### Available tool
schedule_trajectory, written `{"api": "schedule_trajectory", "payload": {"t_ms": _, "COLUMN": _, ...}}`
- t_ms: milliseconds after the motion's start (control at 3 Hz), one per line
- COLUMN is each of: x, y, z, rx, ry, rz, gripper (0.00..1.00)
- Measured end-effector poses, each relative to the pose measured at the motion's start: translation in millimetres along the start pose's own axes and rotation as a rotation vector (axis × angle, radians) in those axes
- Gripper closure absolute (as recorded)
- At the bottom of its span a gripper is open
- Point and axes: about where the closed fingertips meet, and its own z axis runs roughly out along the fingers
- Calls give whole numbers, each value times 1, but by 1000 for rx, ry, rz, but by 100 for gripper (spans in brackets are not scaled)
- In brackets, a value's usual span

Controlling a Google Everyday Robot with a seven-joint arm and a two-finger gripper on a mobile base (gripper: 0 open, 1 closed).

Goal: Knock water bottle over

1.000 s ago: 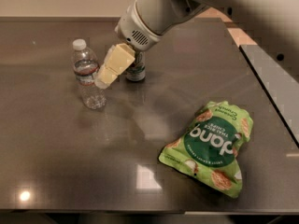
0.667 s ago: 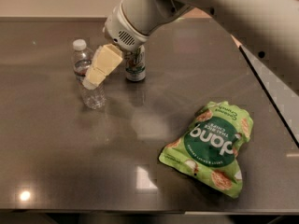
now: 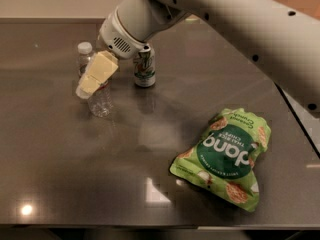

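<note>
The water bottle [image 3: 98, 96] is clear ribbed plastic with a white cap and stands upright on the dark table [image 3: 75, 174] at the left. My gripper [image 3: 92, 79] reaches in from the upper right, and its cream-coloured fingers [image 3: 102, 66] overlap the bottle's upper body and hide its label. The gripper appears to touch the bottle.
A green-and-white soda can [image 3: 144, 66] stands just right of the bottle, partly behind my wrist. A green snack bag [image 3: 225, 156] lies at the front right. The table's right edge [image 3: 300, 129] runs diagonally at the far right.
My gripper has swung left, from between the can and the bottle to across the bottle's upper body. The bottle still stands upright.
</note>
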Motion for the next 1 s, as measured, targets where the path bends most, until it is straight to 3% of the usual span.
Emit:
{"api": "schedule_trajectory", "payload": {"t_ms": 333, "x": 2, "y": -3, "z": 6, "rx": -16, "ry": -27, "rz": 12, "gripper": 16}}
{"api": "schedule_trajectory", "payload": {"t_ms": 1000, "x": -1, "y": -1, "z": -5, "rx": -23, "ry": -80, "rz": 11, "gripper": 63}}
